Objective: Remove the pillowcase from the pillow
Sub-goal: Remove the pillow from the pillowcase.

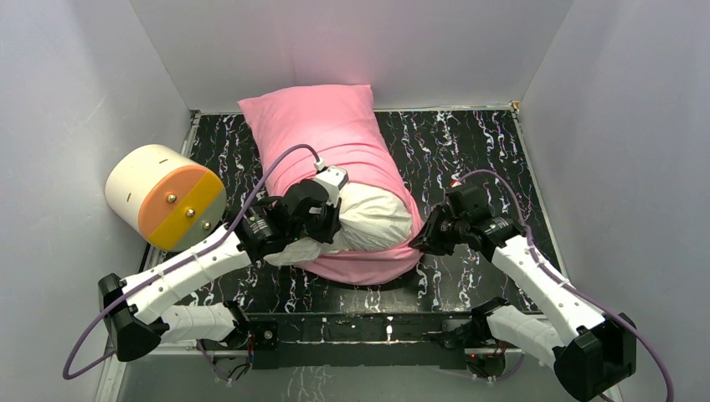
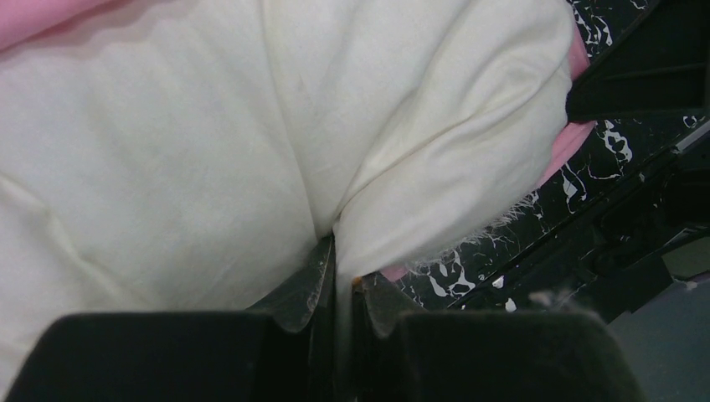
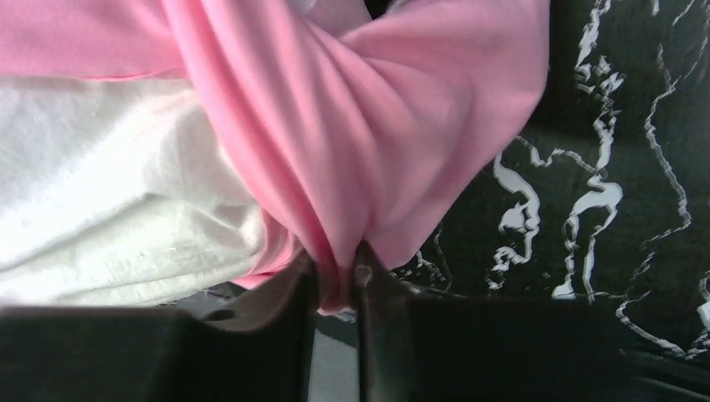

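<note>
Mid-strip. Left hand is clenched on a fold of the pillow; right hand is clenched on the pillowcase edge. Pillow lies mid-bench, near end bare, far end covered. Next move probably: open the left hand and take a new grip on the pillow.

Even bright overhead light; wrist foregrounds blurred.

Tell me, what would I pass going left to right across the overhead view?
Cream cylinder with orange-and-yellow end face → left gripper → bare end of the plump white pillow that it pinches → right gripper, pinching the pink fabric pillowcase.
</note>
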Available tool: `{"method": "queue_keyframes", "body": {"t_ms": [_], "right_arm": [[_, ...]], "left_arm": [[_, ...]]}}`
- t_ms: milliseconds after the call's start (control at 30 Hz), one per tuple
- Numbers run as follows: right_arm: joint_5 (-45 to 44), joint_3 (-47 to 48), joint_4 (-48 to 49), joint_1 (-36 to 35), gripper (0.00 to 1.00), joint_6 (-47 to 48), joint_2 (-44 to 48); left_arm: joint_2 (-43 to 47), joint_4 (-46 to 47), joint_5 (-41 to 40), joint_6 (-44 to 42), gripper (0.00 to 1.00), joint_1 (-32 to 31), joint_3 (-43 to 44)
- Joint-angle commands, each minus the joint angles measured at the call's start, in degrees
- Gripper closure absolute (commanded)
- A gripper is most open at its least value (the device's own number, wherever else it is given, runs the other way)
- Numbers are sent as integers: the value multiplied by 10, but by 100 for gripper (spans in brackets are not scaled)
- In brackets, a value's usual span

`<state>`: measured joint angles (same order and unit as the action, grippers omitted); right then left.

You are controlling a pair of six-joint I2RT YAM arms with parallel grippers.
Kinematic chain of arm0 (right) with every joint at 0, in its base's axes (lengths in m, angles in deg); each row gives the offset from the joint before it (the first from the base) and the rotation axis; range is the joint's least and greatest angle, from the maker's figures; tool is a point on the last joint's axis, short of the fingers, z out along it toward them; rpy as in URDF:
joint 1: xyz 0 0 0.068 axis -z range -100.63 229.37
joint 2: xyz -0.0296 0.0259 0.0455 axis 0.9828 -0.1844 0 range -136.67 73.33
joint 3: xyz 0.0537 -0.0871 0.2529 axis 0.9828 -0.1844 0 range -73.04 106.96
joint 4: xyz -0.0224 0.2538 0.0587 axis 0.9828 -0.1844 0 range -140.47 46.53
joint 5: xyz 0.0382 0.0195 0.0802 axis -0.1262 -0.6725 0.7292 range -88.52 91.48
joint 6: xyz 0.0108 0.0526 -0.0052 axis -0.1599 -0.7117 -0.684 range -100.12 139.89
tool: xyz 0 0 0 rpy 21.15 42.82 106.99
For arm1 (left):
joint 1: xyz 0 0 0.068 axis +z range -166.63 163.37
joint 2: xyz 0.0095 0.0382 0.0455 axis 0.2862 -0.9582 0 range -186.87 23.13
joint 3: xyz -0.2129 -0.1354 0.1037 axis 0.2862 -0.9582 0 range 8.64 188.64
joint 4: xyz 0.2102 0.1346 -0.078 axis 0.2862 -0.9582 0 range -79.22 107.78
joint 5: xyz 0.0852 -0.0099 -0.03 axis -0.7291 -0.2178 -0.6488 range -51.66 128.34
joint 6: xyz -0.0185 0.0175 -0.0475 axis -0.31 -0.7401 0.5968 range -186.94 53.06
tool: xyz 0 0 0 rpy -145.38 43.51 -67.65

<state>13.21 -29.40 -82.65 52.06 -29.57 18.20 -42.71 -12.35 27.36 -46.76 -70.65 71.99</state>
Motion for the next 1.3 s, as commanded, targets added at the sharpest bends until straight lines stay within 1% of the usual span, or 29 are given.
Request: {"method": "queue_keyframes", "body": {"t_ms": [0, 33, 67, 167, 233, 333, 467, 533, 600, 633, 667, 733, 767, 800, 867, 933, 1067, 1100, 1133, 1200, 1267], "right_arm": [[-72, 3, -5, -3, 87, 3, -13], [-102, -1, -19, -2, 94, -4, -13], [-156, -8, -31, -3, 100, -12, -11], [-224, -62, -37, 0, 100, -67, 5], [-223, -102, -15, 5, 100, -98, 23], [-248, -136, -7, 7, 100, -140, 44], [-283, -144, -5, 12, 100, -150, 51], [-274, -133, -3, 13, 100, -136, 41], [-218, -119, 35, 14, 100, -93, 33], [-178, -116, 66, 14, 100, -68, 29], [-147, -110, 82, 13, 100, -52, 23], [-92, -100, 98, 14, 100, -35, 5], [-73, -92, 101, 13, 100, -28, -5], [-62, -87, 100, 12, 100, -23, -12], [-55, -82, 96, 13, 100, -21, -15], [-55, -83, 99, 13, 100, -26, -3], [-56, -95, 121, 13, 100, -57, 33], [-54, -98, 124, 14, 100, -61, 40], [-52, -99, 127, 13, 100, -69, 45], [-44, -101, 130, 14, 100, -77, 49], [-35, -101, 131, 14, 100, -82, 51]], "left_arm": [[8, 40, -27, 2, 100, 4, 19], [9, 34, -38, 2, 100, 3, 22], [10, 22, -60, 2, 100, 3, 27], [19, -5, -130, -1, 100, 4, 57], [31, -20, -167, -14, 100, 7, 82], [38, -47, -190, -27, 100, 11, 122], [47, -75, -199, -25, 100, 11, 133], [54, -75, -191, -22, 100, 11, 118], [60, -53, -133, -44, 100, 11, 95], [58, -39, -81, -60, 100, 11, 87], [52, -25, -29, -73, 90, 11, 84], [29, -14, 49, -92, 59, 11, 96], [14, -13, 78, -104, 48, 10, 109], [-1, -12, 104, -116, 41, 5, 122], [-24, -4, 110, -156, 24, -19, 143], [-46, 2, 110, -205, 15, -57, 162], [-105, 3, 94, -288, 10, -147, 180], [-115, 3, 95, -301, 4, -161, 177], [-122, 4, 99, -310, 2, -170, 170], [-127, 21, 107, -328, 2, -176, 141], [-129, 56, 100, -351, 2, -177, 104]]}}
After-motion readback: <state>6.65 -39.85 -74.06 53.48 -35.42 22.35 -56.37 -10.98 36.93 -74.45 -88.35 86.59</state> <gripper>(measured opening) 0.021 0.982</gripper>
